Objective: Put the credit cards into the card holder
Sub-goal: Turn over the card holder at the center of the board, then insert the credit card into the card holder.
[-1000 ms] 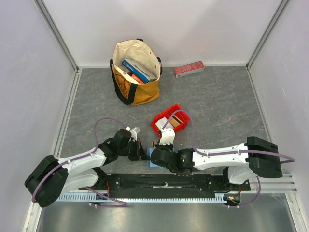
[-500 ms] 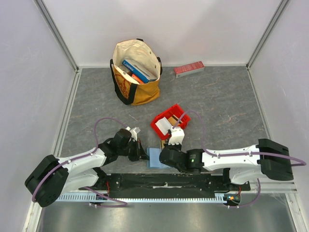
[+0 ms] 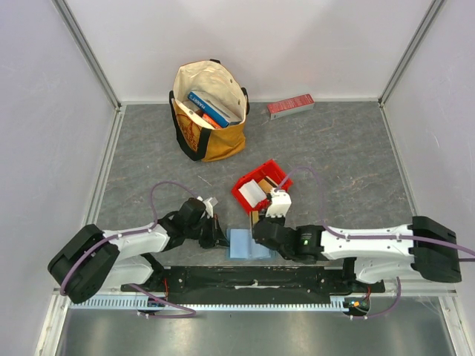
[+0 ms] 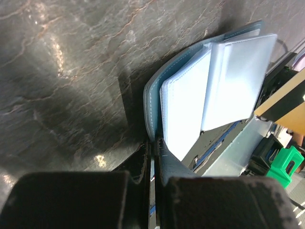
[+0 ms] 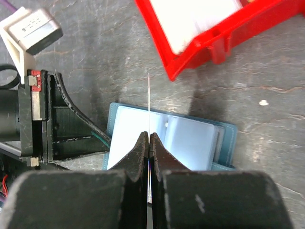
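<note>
Near edge: small teal-blue folding card holder [image 3: 242, 243] lies open on the grey stone-look counter [image 3: 349, 163], pale blue sleeve pages facing up. Left jaws are clenched on its left cover edge. Right jaws are clamped on a thin tan credit card [image 4: 281, 98], held edge-on directly over the open pages. Can't tell if the card's tip touches a sleeve. Just beyond: red plastic bin [image 3: 266, 169], sitting diagonal, white card [image 3: 252, 194] inside, near the holder but apart. Far side: cream-and-mustard fabric tote bag [image 3: 210, 111] standing upright with books inside. Long red box [image 3: 290, 106] lies at the back wall, right of the bag, well apart.
</note>
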Controlling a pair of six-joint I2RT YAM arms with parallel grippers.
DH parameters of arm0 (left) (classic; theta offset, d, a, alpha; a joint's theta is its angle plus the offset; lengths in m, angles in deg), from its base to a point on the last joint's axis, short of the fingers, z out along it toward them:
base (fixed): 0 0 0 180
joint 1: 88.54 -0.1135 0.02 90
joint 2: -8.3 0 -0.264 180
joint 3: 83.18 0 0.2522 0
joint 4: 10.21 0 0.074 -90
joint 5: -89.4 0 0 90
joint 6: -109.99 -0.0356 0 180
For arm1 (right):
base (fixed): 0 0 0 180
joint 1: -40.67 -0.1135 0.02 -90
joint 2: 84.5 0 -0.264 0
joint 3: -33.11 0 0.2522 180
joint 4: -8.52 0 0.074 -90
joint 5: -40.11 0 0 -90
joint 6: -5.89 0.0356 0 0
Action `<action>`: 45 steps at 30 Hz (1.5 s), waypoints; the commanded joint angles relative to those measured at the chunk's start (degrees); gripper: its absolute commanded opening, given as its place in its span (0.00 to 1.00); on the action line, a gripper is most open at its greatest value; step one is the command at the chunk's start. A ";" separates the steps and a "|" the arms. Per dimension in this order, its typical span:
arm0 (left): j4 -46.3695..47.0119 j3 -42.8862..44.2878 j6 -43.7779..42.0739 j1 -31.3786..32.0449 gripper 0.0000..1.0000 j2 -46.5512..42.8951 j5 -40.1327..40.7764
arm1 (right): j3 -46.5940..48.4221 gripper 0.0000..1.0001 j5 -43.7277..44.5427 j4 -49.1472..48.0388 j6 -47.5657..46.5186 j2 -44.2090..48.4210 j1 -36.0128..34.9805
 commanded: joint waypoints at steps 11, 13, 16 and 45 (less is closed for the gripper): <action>-0.01 -0.17 -2.07 0.16 0.02 2.64 2.41 | -8.17 0.00 -3.30 13.00 7.11 16.14 4.32; -0.19 -0.09 -2.07 0.16 0.02 2.46 2.32 | -9.22 0.00 -4.61 13.89 7.11 17.63 4.94; -0.28 0.09 -2.07 0.16 0.02 2.20 2.24 | -10.46 0.00 -5.84 13.81 7.20 18.78 5.38; -0.63 1.23 -2.60 0.25 0.02 2.20 1.27 | 1.48 0.00 -18.77 3.87 -4.31 0.25 5.82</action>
